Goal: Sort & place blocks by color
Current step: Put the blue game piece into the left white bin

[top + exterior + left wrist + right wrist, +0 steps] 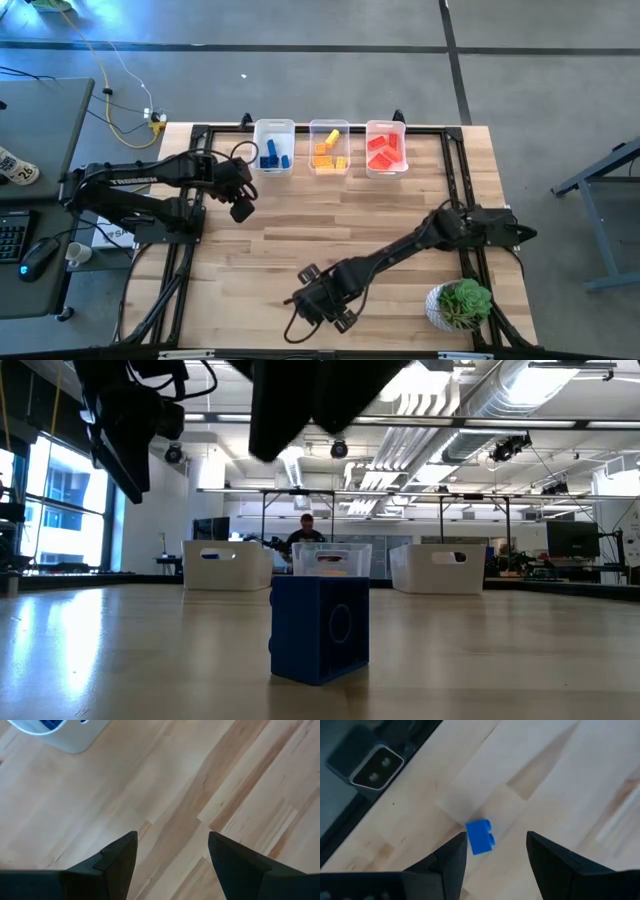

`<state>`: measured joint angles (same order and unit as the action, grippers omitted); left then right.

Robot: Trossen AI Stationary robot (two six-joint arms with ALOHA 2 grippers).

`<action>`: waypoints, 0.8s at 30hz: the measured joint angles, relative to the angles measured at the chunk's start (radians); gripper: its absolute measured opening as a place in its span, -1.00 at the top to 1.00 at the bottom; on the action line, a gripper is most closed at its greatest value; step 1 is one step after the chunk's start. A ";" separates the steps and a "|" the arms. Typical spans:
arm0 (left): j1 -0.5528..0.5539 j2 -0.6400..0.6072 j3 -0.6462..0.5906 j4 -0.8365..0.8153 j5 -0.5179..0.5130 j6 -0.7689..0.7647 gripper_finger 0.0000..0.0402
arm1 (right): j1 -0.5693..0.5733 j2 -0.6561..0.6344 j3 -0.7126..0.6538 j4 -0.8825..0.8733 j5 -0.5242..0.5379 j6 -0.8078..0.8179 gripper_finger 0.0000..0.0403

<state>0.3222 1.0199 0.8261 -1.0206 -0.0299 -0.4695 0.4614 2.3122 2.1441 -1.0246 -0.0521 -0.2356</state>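
Hard to see: In the high view you cannot spot the loose blue block; the right arm covers that spot near the lower middle of the frame.
Cut off: In the low view the arms show only as dark shapes at the top edge, so you cannot tell the grippers there.
Loose block: You see one blue block [480, 836] on the bare wood table [560, 780]. It fills the middle of the low view [320, 628], close to that camera.
Right gripper: Your right gripper [496, 851] hangs over the table near the lower middle of the high view [318, 305]. Its fingers are spread apart and hold nothing.
Block and right gripper: In the right wrist view the blue block sits in the gap between the two fingers, right next to one fingertip [456, 851]. You cannot tell if they touch.
Left gripper: Your left gripper [172, 851] hangs at the left of the high view [243, 208], below the blue bin. Its fingers are spread wide over bare wood.
Bins: Three bins stand in a row at the top middle of the high view.
Blue bin [273, 146]: blue blocks [271, 157] inside.
Middle bin [328, 148]: orange-yellow blocks [327, 152] inside.
Right bin [386, 148]: red blocks [382, 151] inside.
Other things: A plant [462, 301] sits at the lower right of the table. Far back in the low view a person [305, 530] is behind the bins.
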 joint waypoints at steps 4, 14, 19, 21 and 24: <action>-0.020 0.001 0.000 0.000 -0.003 -0.002 -0.15 | 0.001 0.041 0.000 0.005 -0.002 0.012 0.05; -0.037 0.001 0.000 0.000 -0.007 -0.003 -0.15 | 0.001 0.098 0.000 0.016 -0.062 0.028 0.05; -0.037 0.001 0.000 -0.001 -0.008 -0.002 -0.15 | 0.000 0.127 0.000 0.018 -0.062 0.027 0.05; -0.037 0.001 0.000 -0.001 -0.008 -0.001 -0.15 | 0.000 0.138 0.000 0.017 -0.054 0.026 0.05; -0.037 0.001 0.000 0.000 -0.008 0.001 -0.15 | -0.001 0.142 0.000 0.022 -0.053 0.034 0.09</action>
<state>0.2852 1.0206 0.8261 -1.0211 -0.0376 -0.4686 0.4604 2.4544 2.1440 -1.0030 -0.1050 -0.2017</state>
